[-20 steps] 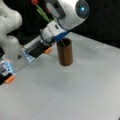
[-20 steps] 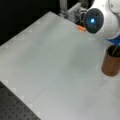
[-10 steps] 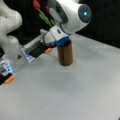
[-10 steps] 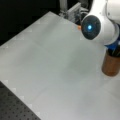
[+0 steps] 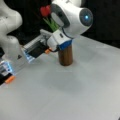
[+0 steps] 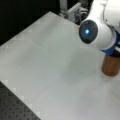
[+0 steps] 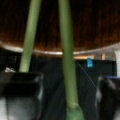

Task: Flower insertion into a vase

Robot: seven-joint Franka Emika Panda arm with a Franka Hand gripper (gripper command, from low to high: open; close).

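Observation:
The vase (image 5: 65, 57) is a dark-brown cylinder standing upright on the white table in both front views (image 6: 110, 67). A red flower (image 5: 46, 11) with green stems (image 5: 52, 24) rises up and to the left behind the arm. My hand (image 5: 59, 40) sits right over the vase mouth and hides my fingertips there. In the wrist view my gripper (image 7: 70, 75) is open. One green stem (image 7: 67, 55) runs between the two black fingers (image 7: 21, 95) without touching them, toward the brown vase (image 7: 75, 25). A second green stem (image 7: 30, 37) passes by the left finger.
The white table (image 6: 50, 55) stretches wide toward a front view's left and bottom. A grey fixture with orange tabs (image 5: 35, 48) lies at the left beside the vase. A dark perforated board (image 6: 15, 107) borders the table's near corner.
The arm's wrist has come down closer over the vase during the last second. The vase has stayed in place.

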